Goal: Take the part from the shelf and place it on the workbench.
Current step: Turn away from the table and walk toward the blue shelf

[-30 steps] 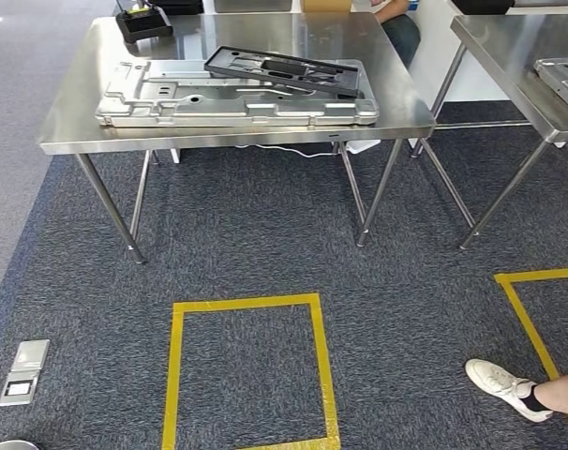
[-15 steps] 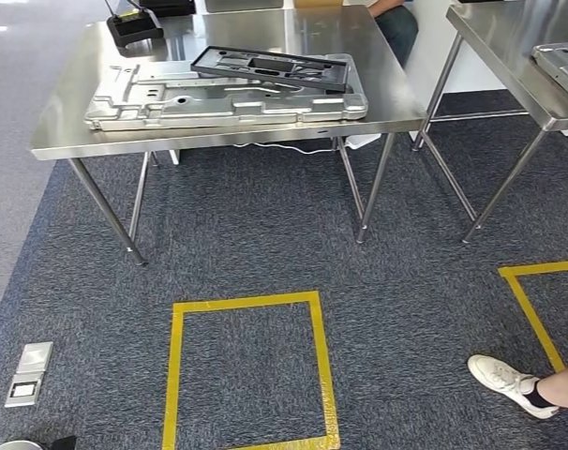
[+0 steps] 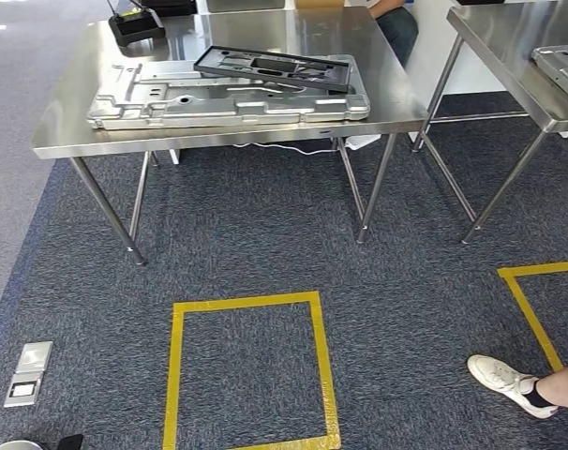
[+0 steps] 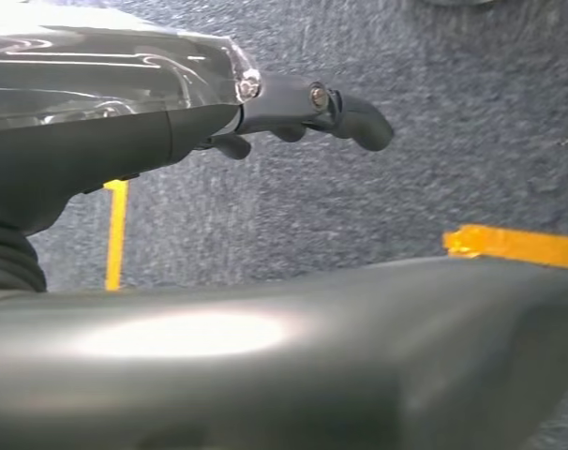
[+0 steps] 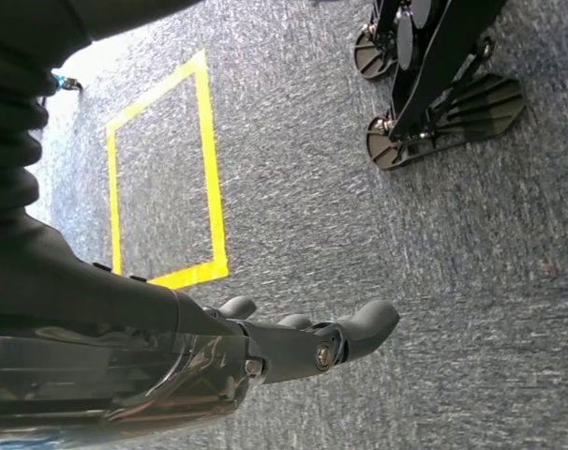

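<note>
A steel workbench (image 3: 68,131) stands ahead of me across the carpet. On it lies a large flat grey metal part (image 3: 224,98), with a black frame-shaped part (image 3: 274,67) resting on its far side. My left hand (image 4: 303,108) hangs over the carpet, fingers stretched out and holding nothing. My right hand (image 5: 309,342) hangs the same way, fingers apart and empty, near a yellow tape square (image 5: 161,169).
A yellow tape square (image 3: 249,305) marks the floor in front of the workbench. A second steel table (image 3: 507,56) at the right carries another grey part (image 3: 560,66). A person's white shoe (image 3: 504,382) is at the lower right. A floor outlet (image 3: 28,371) sits lower left. A black device (image 3: 136,21) sits at the workbench's far corner.
The whole view has shifted slightly, so the camera moved; the workbench now sits a little further left in the picture. Nothing on the table moved.
</note>
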